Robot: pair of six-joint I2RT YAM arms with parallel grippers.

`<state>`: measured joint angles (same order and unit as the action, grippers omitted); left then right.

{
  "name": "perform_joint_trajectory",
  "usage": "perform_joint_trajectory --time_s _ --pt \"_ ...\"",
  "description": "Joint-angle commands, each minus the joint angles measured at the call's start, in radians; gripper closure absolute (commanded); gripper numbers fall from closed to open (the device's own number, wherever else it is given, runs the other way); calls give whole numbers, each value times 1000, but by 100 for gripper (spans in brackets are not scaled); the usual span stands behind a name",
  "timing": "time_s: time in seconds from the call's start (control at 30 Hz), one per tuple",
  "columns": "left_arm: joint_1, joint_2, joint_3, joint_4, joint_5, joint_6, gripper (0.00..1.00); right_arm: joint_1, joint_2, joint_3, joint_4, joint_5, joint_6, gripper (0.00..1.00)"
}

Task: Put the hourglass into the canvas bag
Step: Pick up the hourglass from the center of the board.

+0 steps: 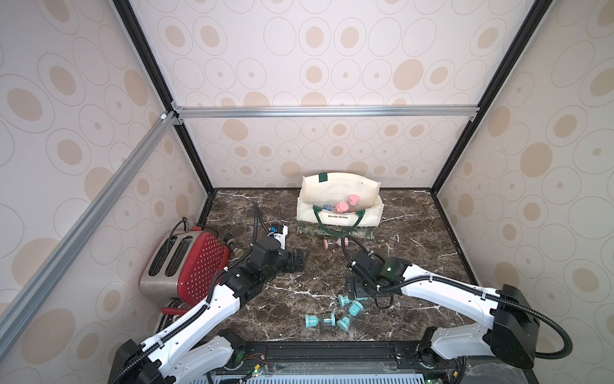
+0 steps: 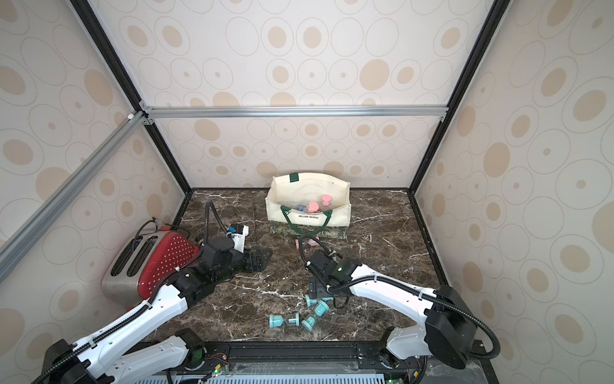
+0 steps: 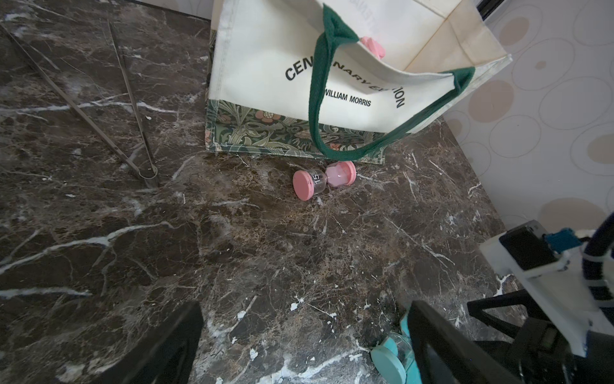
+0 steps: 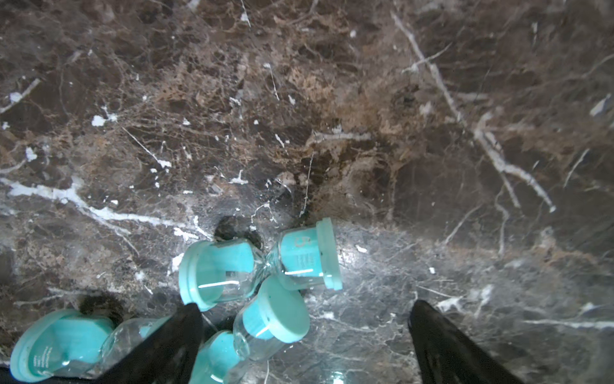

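Note:
The cream canvas bag [image 1: 339, 212] [image 3: 272, 73] stands open at the back of the table, with pink hourglasses [image 1: 345, 204] inside it. Another pink hourglass [image 1: 335, 242] [image 3: 324, 179] lies on its side just in front of the bag. Three teal hourglasses [image 1: 345, 311] [image 4: 262, 266] lie in a cluster near the front edge. My right gripper [image 1: 357, 292] [image 4: 305, 332] hovers open over that cluster, one teal hourglass [image 4: 270, 320] lying between its fingers, untouched. My left gripper [image 1: 299, 257] [image 3: 305, 342] is open and empty over bare marble.
A red toaster [image 1: 189, 266] sits at the left wall with a dark cylinder [image 1: 234, 247] behind it. Thin metal tongs [image 3: 129, 116] lie left of the bag. Patterned walls close in the table on three sides.

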<state>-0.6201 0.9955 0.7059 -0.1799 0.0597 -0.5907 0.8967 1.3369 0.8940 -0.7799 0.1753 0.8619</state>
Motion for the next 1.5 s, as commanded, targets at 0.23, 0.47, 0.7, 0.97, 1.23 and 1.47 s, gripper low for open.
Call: perform_joint_trajectory --time_s 0.23,0.47,0.7,0.97,1.23,1.47 --pt "-7 36 10 25 -18 25 3 10 55 -66 131 -36 240 0" --pt "-7 51 19 8 -25 43 3 10 117 -62 189 -71 270 0" --pt "-7 42 27 -16 -68 52 3 10 193 -12 249 -63 250 0" --pt "-8 3 23 -54 -159 46 3 8 338 134 307 -70 184 0" --pt "-1 -36 17 -96 -230 38 2 9 379 244 216 -45 144 0" --pt "4 -50 6 -109 -247 45 3 35 330 303 20 12 203 0"
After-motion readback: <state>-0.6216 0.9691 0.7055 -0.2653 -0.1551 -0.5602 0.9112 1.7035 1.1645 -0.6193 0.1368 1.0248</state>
